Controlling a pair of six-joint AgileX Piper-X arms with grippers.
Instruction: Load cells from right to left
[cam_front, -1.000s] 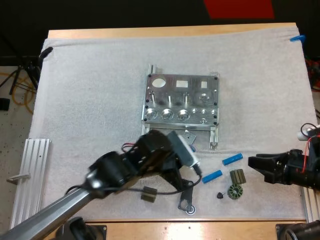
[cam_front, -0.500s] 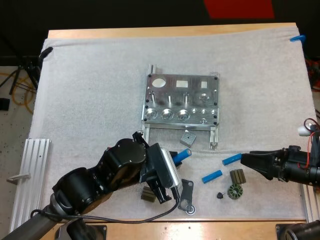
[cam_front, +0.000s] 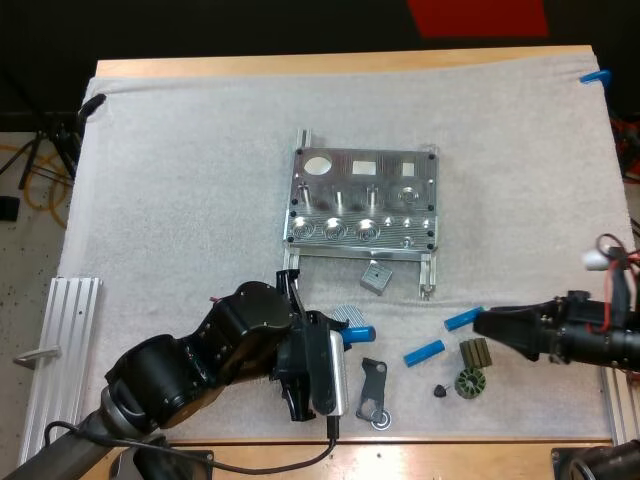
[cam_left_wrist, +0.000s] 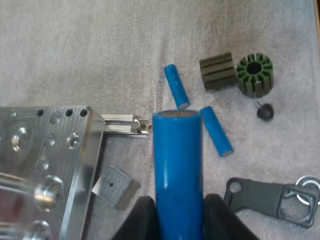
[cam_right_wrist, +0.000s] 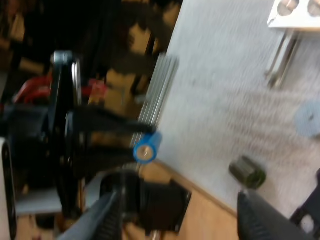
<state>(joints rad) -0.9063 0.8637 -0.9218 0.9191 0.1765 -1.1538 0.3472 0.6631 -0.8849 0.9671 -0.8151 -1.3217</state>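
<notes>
The metal fixture (cam_front: 362, 210) lies mid-mat. My left gripper (cam_front: 338, 338) is shut on a blue cylinder (cam_front: 358, 333), below the fixture's front edge. In the left wrist view that cylinder (cam_left_wrist: 177, 170) stands upright between my fingers (cam_left_wrist: 142, 220), beside the fixture (cam_left_wrist: 45, 165). Two more blue cylinders (cam_front: 463, 319) (cam_front: 424, 352) lie on the mat to the right. My right gripper (cam_front: 487, 325) is open, its tip just right of the upper one. In the right wrist view my open fingers (cam_right_wrist: 107, 215) face the held cylinder (cam_right_wrist: 146, 147).
A dark block (cam_front: 475, 352), a green rotor (cam_front: 468, 383) and a small black knob (cam_front: 440, 390) lie by the right gripper. A dark bracket (cam_front: 372, 390) and a grey square piece (cam_front: 375, 277) sit below the fixture. An aluminium rail (cam_front: 60, 350) lies at the mat's left edge.
My left arm has swung back and turned with the blue cylinder, which now sits higher and nearer the front. The right gripper has crept left toward the loose cylinder.
</notes>
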